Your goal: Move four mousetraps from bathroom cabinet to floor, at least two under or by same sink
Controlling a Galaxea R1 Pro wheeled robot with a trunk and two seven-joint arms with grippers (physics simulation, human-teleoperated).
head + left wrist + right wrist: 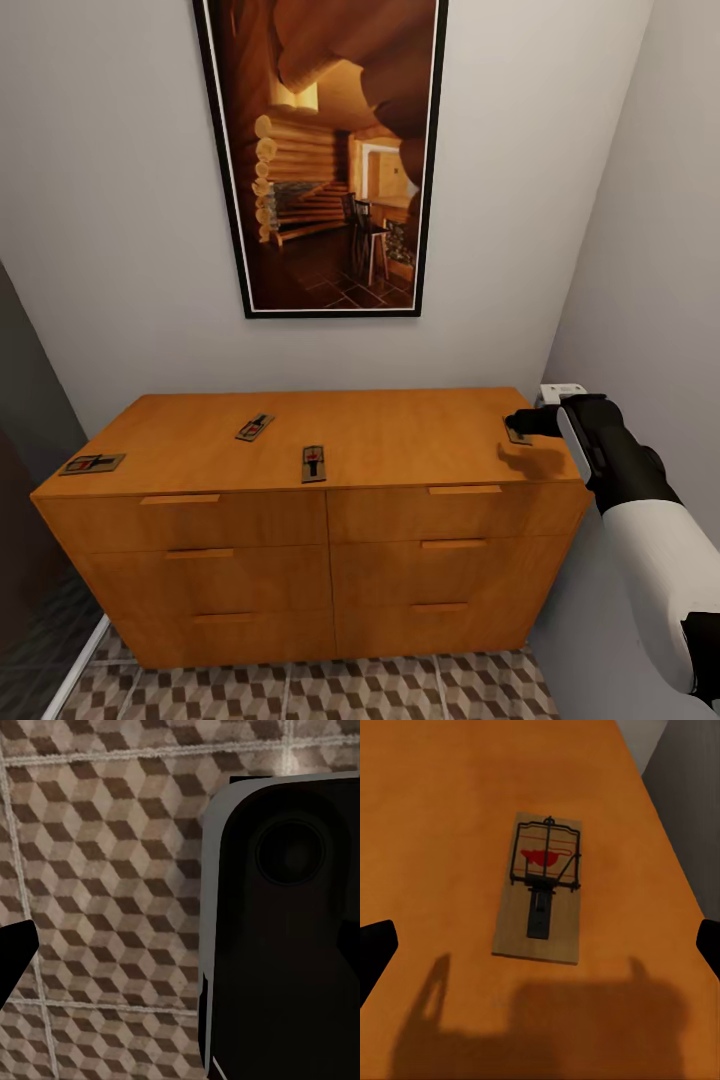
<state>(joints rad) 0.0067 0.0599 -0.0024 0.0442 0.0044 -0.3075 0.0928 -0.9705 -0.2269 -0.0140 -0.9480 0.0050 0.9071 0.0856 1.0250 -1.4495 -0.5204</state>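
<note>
Hovering in head view, right gripper (520, 428) sits over the far-right mousetrap (517, 437) on the cabinet (380, 440); 3 other traps untouched, so pickup no. 1 prob. underway. Right wrist view: fingers spread wide, trap (540, 889) lying flat btwn them — next, lower & pinch the board edges. Left wrist view: bathroom floor (105, 870) tiles; left gripper's state can't be told.

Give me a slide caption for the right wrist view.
Right end effector open above a mousetrap lying flat on the cabinet top.

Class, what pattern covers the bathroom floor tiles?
Brown, beige and white 3D cubes on the bathroom floor, clearest in the left wrist view.
</note>
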